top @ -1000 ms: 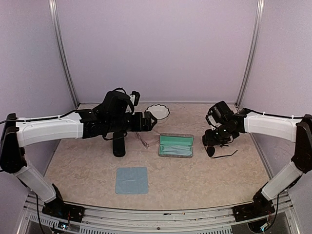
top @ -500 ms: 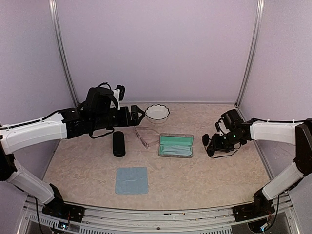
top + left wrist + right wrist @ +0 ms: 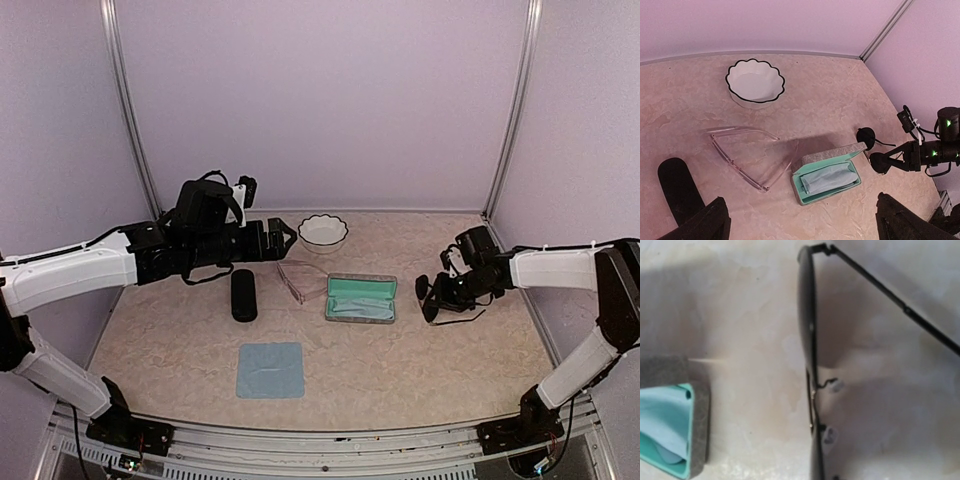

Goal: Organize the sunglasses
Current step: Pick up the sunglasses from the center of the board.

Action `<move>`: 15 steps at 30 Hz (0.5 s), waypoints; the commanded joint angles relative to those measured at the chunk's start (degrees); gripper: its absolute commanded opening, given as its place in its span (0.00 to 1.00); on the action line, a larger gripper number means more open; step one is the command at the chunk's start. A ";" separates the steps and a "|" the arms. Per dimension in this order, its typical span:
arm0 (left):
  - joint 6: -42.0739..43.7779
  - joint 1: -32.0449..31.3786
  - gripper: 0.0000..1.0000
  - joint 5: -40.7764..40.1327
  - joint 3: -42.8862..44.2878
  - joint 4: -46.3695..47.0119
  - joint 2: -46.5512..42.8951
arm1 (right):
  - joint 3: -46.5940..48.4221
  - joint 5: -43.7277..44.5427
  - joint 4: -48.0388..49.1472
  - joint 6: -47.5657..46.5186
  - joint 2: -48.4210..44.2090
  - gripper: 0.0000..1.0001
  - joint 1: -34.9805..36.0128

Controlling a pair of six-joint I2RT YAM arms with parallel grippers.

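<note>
Right of the teal-lined case, has lowered the right gripper to the round dark sunglasses on the bench; cannot tell whether its jaws pinch them. Has drawn the left gripper back, jaws spread, off the pale clear-framed glasses. Leaves both pairs uncased.

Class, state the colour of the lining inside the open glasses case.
The lining is teal, with a grey speckled outside; the left wrist view shows it best.
</note>
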 commanded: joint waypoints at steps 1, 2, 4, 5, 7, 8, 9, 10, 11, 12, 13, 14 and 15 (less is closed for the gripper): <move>0.84 0.37 0.99 -0.35 -0.71 -0.38 -1.02 | -1.10 -0.77 1.55 -0.36 0.95 0.22 -0.78; 0.87 0.33 0.99 -0.38 -0.65 -0.39 -1.02 | -1.12 -0.78 1.57 -0.32 0.96 0.20 -0.79; 0.99 0.38 0.99 -0.57 -0.76 -0.31 -1.02 | -1.03 -1.04 1.34 -0.52 0.79 0.14 -0.79; 1.08 0.38 0.99 -0.79 -0.87 -0.33 -0.94 | -1.04 -0.95 1.18 -0.57 0.58 0.09 -0.74; 1.18 0.38 0.99 -0.94 -0.97 -0.26 -0.80 | -0.83 -0.69 0.71 -0.72 0.16 0.00 -0.79; 1.25 0.38 0.99 -0.94 -1.00 -0.19 -0.73 | -0.60 -0.76 0.36 -0.90 -0.06 0.00 -0.72; 1.26 0.38 0.99 -0.96 -0.97 -0.22 -0.67 | -0.46 -0.86 0.08 -1.04 -0.37 0.00 -0.78; 1.29 0.38 0.99 -1.04 -0.97 -0.20 -0.71 | -0.26 -1.09 -0.11 -1.27 -0.79 0.00 -0.72; 1.37 0.38 0.99 -1.14 -1.07 -0.08 -0.78 | -0.10 -1.07 -0.32 -1.54 -1.31 0.00 -0.74; 1.48 0.38 0.99 -1.38 -1.03 0.04 -0.82 | 0.05 -1.27 -0.50 -1.97 -1.94 0.00 -0.77; 1.58 0.38 0.99 -1.58 -1.04 0.04 -0.91 | 0.30 -1.36 -0.63 -2.51 -2.63 0.00 -0.77; 1.68 0.38 0.99 -1.92 -1.12 0.09 -1.05 | 0.44 -1.43 -0.73 -3.30 -3.40 0.00 -0.79; 1.64 0.42 0.99 -2.30 -1.10 0.08 -1.19 | 0.66 -1.22 -0.72 -3.95 -4.39 0.00 -0.74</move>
